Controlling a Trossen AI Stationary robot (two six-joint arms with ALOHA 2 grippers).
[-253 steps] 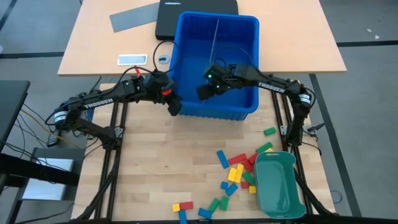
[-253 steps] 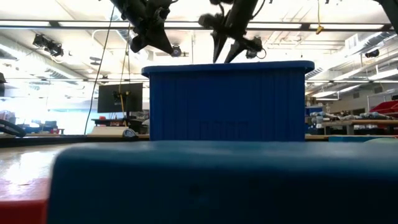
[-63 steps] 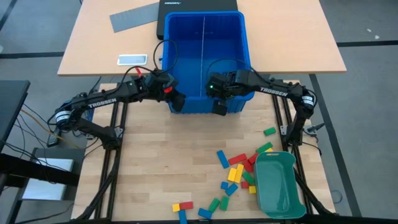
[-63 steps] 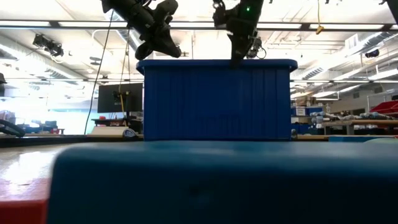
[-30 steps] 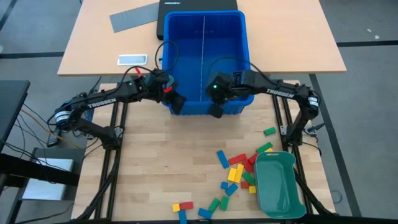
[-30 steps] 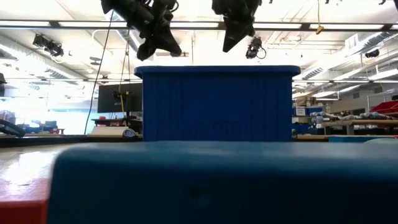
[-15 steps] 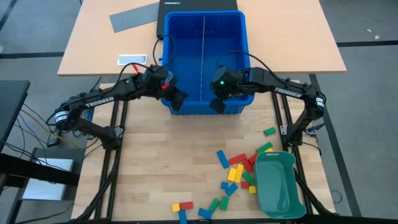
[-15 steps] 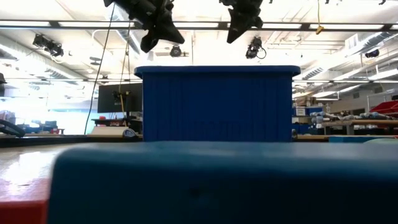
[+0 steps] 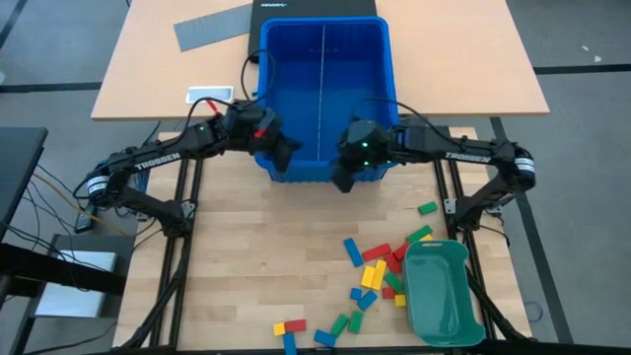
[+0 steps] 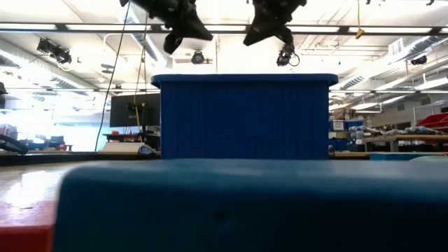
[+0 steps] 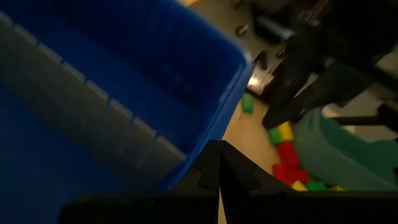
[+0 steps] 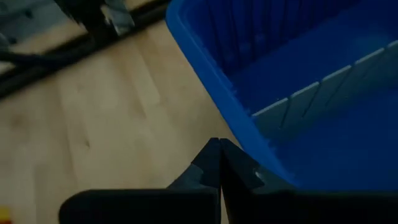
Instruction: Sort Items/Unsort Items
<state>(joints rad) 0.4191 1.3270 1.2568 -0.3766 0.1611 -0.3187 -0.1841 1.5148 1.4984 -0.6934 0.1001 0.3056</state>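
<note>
Several red, yellow, green and blue blocks (image 9: 380,268) lie loose on the wooden table at the near right, beside a teal tray (image 9: 439,296). A blue bin (image 9: 386,69) with a grey divider (image 9: 323,89) stands at the table's far middle. My left gripper (image 9: 283,161) is shut and hangs above the bin's near left corner. My right gripper (image 9: 341,182) is shut too, above the bin's near wall. In the low view both the left gripper (image 10: 171,46) and the right gripper (image 10: 249,39) hang clear above the bin's rim (image 10: 241,78).
A single green block (image 9: 427,208) lies apart at the right edge. A few blocks (image 9: 289,328) sit at the near edge, close to the low camera. On the desk beyond the bin lie a black laptop (image 9: 311,12), a grey sheet (image 9: 212,28) and a phone (image 9: 210,95).
My left gripper has risen a little above the bin's near left corner, still shut. My right gripper has lifted off the bin's near rim, tipped closer to level and rolled, with its arm swinging toward the table's right edge. The bin has shifted a little to the left.
</note>
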